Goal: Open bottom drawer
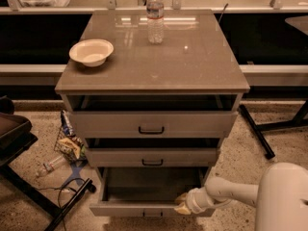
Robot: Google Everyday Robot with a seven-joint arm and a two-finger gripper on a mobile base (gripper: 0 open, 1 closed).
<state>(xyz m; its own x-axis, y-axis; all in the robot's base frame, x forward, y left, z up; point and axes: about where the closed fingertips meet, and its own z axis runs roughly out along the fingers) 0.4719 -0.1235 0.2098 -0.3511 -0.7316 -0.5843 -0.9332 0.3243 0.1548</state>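
Note:
The bottom drawer (144,209) is the lowest of three grey-beige drawers in the cabinet. It stands pulled out well past the two above it, and its plain grey tray (151,184) shows. Its small dark bar handle (152,213) sits at the middle of the front. My gripper (182,203) is at the right end of the drawer's front edge, at the top rim, on a white arm (231,191) that comes in from the lower right.
The middle drawer (152,157) and top drawer (151,124) stand slightly out. A white bowl (91,51) and a water bottle (155,16) stand on the cabinet top. Litter and cables (67,148) lie on the floor to the left, and a dark chair edge (14,134) is at far left.

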